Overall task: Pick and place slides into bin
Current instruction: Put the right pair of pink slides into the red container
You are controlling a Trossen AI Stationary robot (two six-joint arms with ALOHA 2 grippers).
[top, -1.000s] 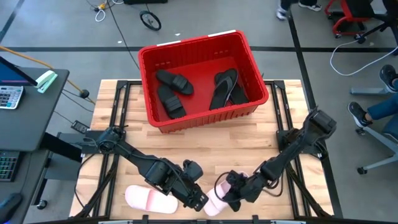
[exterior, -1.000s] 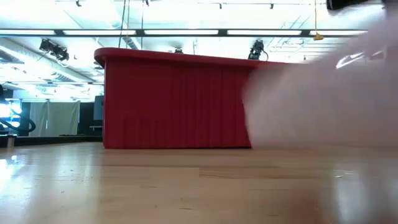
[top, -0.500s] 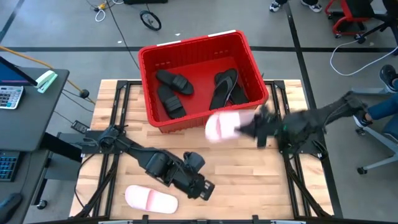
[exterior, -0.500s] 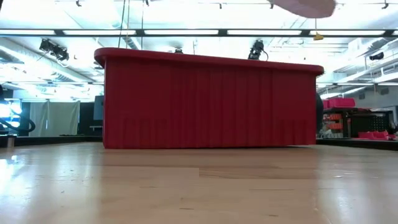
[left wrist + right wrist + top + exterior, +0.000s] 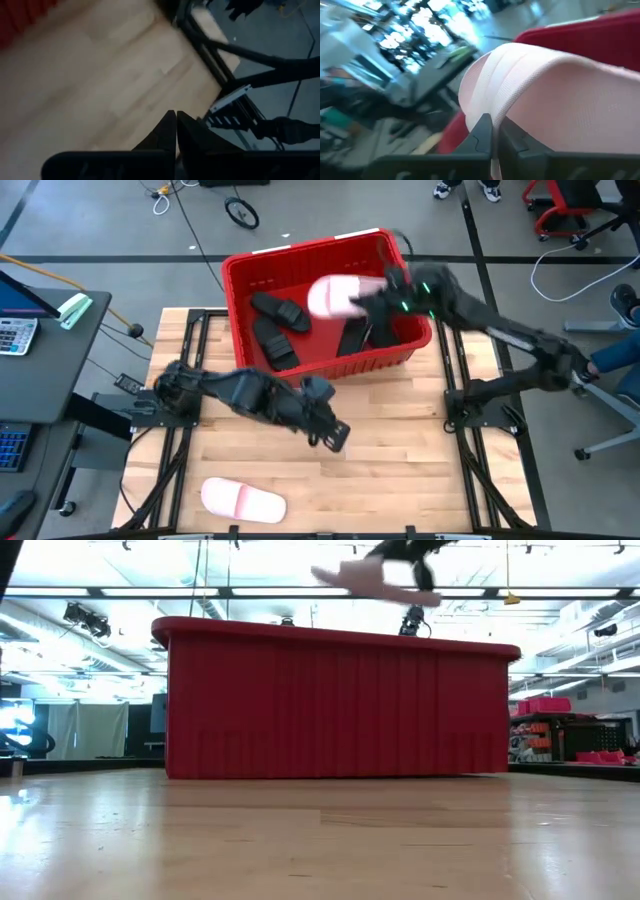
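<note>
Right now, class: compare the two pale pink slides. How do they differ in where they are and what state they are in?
The held pink slide hangs in the air over the red bin, gripped by the right gripper; the other pink slide lies flat on the wooden table, near its front edge, touched by no gripper. They share the pale pink colour and the broad-strap shape.

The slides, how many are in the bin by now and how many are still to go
Four black slides already lie in the red bin. The right gripper holds one pink slide above the bin, not yet dropped. A second pink slide lies on the table near its front edge. The left gripper is shut and empty over the table's middle.
</note>
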